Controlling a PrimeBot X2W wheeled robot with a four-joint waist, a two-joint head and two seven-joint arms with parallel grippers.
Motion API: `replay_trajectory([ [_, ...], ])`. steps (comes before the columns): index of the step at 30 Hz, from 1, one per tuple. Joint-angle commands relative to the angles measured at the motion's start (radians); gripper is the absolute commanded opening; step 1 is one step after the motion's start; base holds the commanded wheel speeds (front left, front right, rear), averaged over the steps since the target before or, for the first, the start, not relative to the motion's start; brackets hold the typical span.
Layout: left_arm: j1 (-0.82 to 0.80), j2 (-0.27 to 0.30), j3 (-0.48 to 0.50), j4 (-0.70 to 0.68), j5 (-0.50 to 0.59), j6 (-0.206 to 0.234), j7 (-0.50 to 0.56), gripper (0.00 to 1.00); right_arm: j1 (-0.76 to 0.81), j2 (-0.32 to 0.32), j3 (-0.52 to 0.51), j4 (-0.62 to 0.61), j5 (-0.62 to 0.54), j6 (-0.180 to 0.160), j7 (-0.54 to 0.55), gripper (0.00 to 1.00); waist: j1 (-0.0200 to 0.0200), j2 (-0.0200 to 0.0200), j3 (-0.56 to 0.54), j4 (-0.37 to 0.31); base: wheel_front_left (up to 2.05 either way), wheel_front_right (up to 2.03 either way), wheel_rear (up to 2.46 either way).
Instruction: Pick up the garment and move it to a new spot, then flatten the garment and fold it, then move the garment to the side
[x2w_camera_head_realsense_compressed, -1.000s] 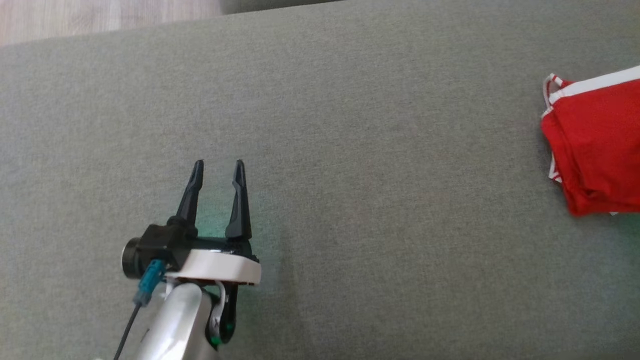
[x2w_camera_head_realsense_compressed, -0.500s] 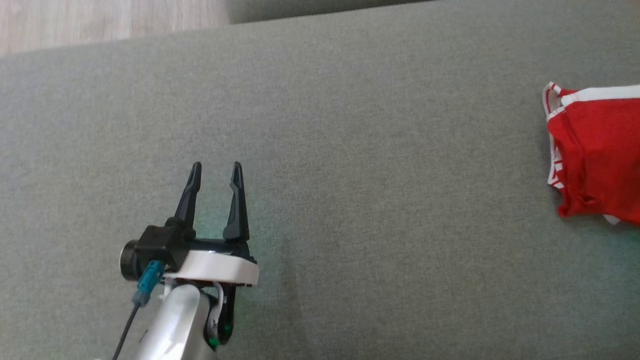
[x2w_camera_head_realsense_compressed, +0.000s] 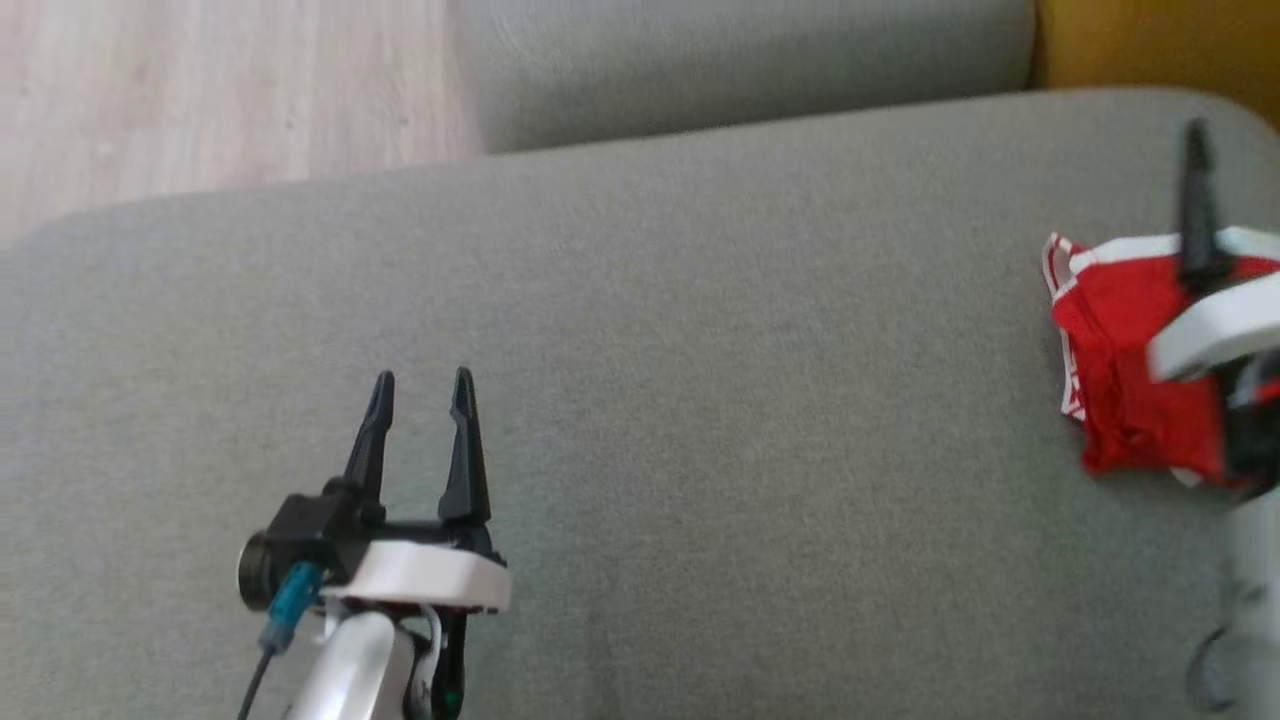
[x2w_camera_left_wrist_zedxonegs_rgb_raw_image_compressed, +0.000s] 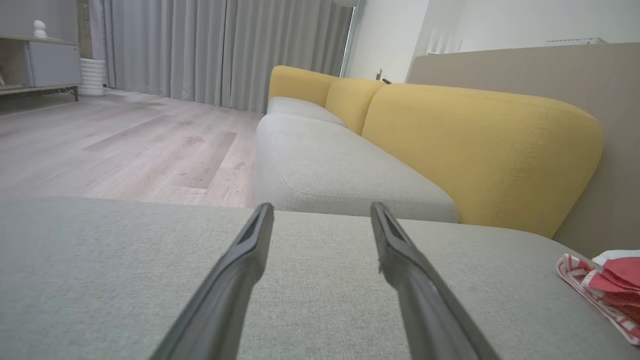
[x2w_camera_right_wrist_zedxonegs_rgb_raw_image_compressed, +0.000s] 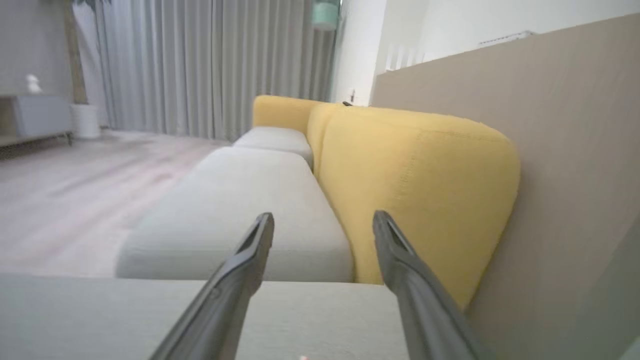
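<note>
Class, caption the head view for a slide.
Red garment lies at the grey cushion's right end, partly behind the open right end effector; left end effector open.

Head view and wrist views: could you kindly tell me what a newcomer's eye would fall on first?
The red garment with white trim, lying at the right edge of the grey cushion, stands out first. Next come the left claw, open and empty at lower left, and the yellow backrest in the wrist views.

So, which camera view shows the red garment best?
The head view: most of the red garment shows, though the right arm's white casing covers part. The left wrist view catches its striped edge; the right wrist view faces the yellow backrest.
</note>
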Motion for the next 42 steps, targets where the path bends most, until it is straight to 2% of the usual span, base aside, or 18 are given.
replay_trajectory([
  [1,-0.005,0.005,0.037,-0.038,-0.012,0.006,-0.005,1.00,0.043,0.065,0.004,-0.098,0.026,-0.001,-0.010,1.00,0.0001,0.0000,-0.045,0.022,0.00,0.00,0.00],
  [5,0.017,0.005,0.031,-0.044,-0.013,0.002,-0.005,1.00,0.145,0.182,0.012,-0.194,0.055,-0.001,-0.042,1.00,0.0001,0.0000,-0.073,0.040,0.00,0.00,0.00],
  [9,0.038,0.005,0.029,-0.050,-0.012,0.001,-0.005,1.00,0.245,0.228,0.025,-0.196,0.102,-0.001,-0.108,1.00,0.0001,0.0000,-0.084,0.054,0.00,0.00,0.00],
  [10,0.038,0.005,0.029,-0.050,-0.012,0.001,-0.005,1.00,0.245,0.228,0.025,-0.196,0.102,-0.001,-0.108,1.00,0.0001,0.0000,-0.084,0.054,0.00,0.00,0.00],
  [14,0.059,0.005,0.020,-0.054,0.000,0.000,-0.005,1.00,0.341,0.235,0.049,-0.125,0.139,-0.001,-0.223,1.00,0.0001,0.0000,-0.090,0.073,0.00,0.00,0.00],
  [18,0.079,0.005,0.023,-0.064,0.005,0.008,-0.005,1.00,0.397,0.235,0.056,-0.079,0.162,-0.001,-0.265,1.00,0.0001,0.0000,-0.093,0.081,0.00,0.00,0.00],
  [42,0.108,0.005,0.053,-0.078,-0.059,0.051,-0.005,1.00,0.441,0.236,0.089,-0.123,0.152,-0.001,-0.278,1.00,0.0001,0.0000,-0.103,0.080,0.00,0.00,0.00],
])
